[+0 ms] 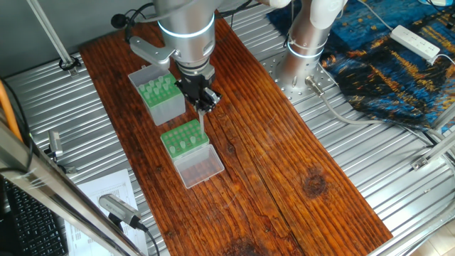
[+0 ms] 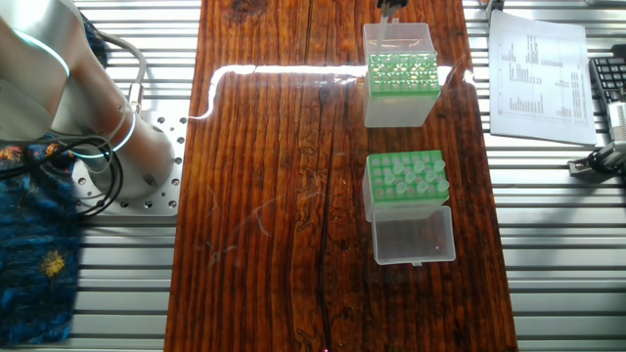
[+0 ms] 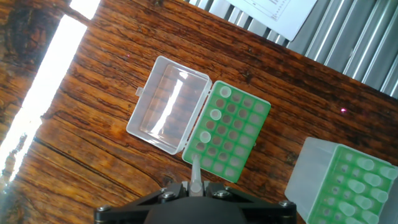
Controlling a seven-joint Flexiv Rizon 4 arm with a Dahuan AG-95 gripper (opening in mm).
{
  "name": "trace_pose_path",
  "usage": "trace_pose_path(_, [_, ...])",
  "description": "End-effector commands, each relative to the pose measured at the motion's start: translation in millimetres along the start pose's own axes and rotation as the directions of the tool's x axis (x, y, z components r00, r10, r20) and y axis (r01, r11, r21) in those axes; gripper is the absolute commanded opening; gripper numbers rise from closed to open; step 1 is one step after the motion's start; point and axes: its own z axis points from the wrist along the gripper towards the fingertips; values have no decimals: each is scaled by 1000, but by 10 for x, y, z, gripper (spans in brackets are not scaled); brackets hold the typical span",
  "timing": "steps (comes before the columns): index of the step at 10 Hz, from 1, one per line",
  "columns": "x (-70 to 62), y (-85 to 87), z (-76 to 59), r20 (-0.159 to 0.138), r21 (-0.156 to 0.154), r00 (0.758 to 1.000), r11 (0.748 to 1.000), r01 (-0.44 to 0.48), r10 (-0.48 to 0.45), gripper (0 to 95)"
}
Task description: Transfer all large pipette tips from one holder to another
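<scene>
Gripper (image 3: 195, 186) pinched narrow on one pipette tip (image 3: 195, 172), a pale translucent cone pointing straight out from between the dark fingers. Just below the tip's end sits the low green rack (image 3: 235, 140), a flat plate with a grid of round holes. Three seated tips (image 3: 215, 114) stand spaced apart along one edge column, running away from the gripper in the hand view, and the other holes show dark and open. Hinged to the rack's far-left side, the clear lid (image 3: 168, 106) lies open and flat on the table, glossy, with rounded corners.

Off to the gripper's right in the hand view stands the taller box (image 3: 323, 168), with frosted grey walls and a green top plate. Several whitish cones (image 3: 360, 165) stand in its holes. From one fixed view the gripper (image 1: 205, 102) hangs between the two containers, with the held tip over the rack's near edge. Both containers rest on the dark, heavily grained wooden table (image 1: 284, 156).
</scene>
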Motion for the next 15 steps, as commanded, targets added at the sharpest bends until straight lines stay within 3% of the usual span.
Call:
trace_pose_path(1, [-8,-11,56,1,1,1000,1000,-2,2,0])
trace_pose_path(3, [-12,-16,79,3,-2,1000,1000,-2,2,0])
trace_pose_path(4, [-12,-16,79,3,-2,1000,1000,4,-4,190])
trace_pose_path(10, [2,-46,63,3,7,1000,1000,6,-6,190])
trace_pose_path(13, [55,-189,40,2,9,999,999,42,-42,190])
trace_pose_path(15, [103,-333,45,23,4,999,999,41,-41,190])
